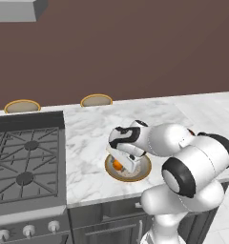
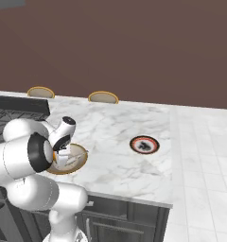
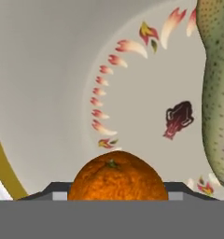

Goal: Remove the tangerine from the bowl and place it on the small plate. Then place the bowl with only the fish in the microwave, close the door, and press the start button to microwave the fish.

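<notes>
At the lower centre of the left base view, I see the tool [image 1: 122, 164] lowered into the bowl [image 1: 144, 170] on the worktop [image 1: 90, 138]. Its fingertips flank the tangerine [image 3: 117, 176]; whether they grip it I cannot tell. Fish [image 3: 219, 84] lies at right of the hand view.

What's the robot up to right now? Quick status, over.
End effector down in the bowl, fingers either side of the tangerine. Fish lies beside it. Small plate waiting, path open.
</notes>
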